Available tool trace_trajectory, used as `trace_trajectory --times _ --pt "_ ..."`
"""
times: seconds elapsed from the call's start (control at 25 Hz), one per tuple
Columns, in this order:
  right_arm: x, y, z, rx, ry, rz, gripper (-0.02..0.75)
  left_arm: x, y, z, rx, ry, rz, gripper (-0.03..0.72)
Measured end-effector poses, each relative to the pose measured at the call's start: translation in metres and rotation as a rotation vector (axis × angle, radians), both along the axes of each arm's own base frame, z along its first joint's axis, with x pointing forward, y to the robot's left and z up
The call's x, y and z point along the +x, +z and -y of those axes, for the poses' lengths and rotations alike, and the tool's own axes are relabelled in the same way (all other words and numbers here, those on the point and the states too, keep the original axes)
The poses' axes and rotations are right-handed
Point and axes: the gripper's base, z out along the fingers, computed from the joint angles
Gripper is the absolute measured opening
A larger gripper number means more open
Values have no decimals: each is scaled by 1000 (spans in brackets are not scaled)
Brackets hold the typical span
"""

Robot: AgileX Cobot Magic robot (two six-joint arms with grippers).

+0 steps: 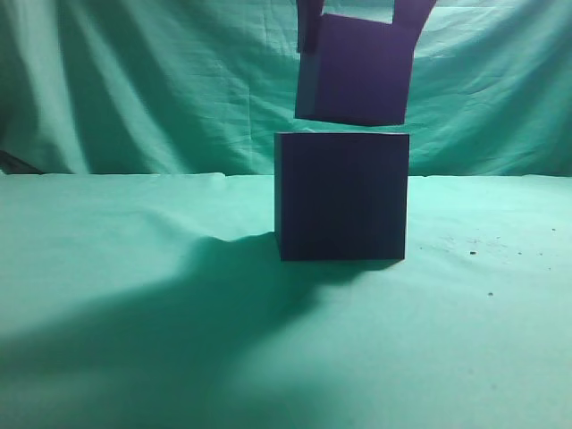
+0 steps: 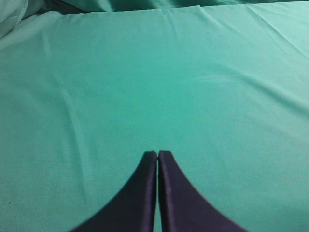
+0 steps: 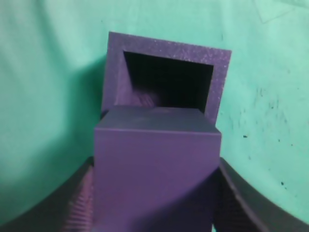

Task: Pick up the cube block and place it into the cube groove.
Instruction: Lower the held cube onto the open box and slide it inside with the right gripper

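Two purple pieces sit on my screens: the cube block (image 1: pixel 362 71) and the darker cube groove (image 1: pixel 341 197). In the exterior view I see the block up in the air, slightly tilted, its lower edge just above the groove's top face and not touching it. It hangs a little right of the groove's centre. The groove stands upright on the green cloth (image 1: pixel 134 268), casting a long shadow toward the lower left.

Right gripper (image 3: pixel 155 193): from the right wrist view I read the fingers (image 3: pixel 72 203) pressed against the block's (image 3: pixel 157 169) two opposite sides, pinching it. Beyond the block I look straight into the groove's (image 3: pixel 166 63) square cavity, open at the top, thick walls all round, interior dark. The block covers the near wall of the groove from this angle. Small dark specks dot the cloth (image 3: pixel 270 96) to the right.

Left gripper (image 2: pixel 158 159): in the left wrist view its two dark fingertips (image 2: pixel 145 193) are pressed together with only a thin seam between them, holding nothing. It hovers over bare, wrinkled cloth (image 2: pixel 145 72), well away from both pieces.
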Motion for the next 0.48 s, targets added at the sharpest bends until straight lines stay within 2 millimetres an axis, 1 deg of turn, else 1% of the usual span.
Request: trace_trajectory --times 0.12,0.32,0.48 --pt "5 -2 -4 13 -2 21 419 0 0 0 0 0 0 0" --pt "13 0 -4 -5 -21 72 419 0 0 0 0 0 0 0" --pt "17 -7 -5 -31 -45 69 419 0 0 0 0 0 0 0"
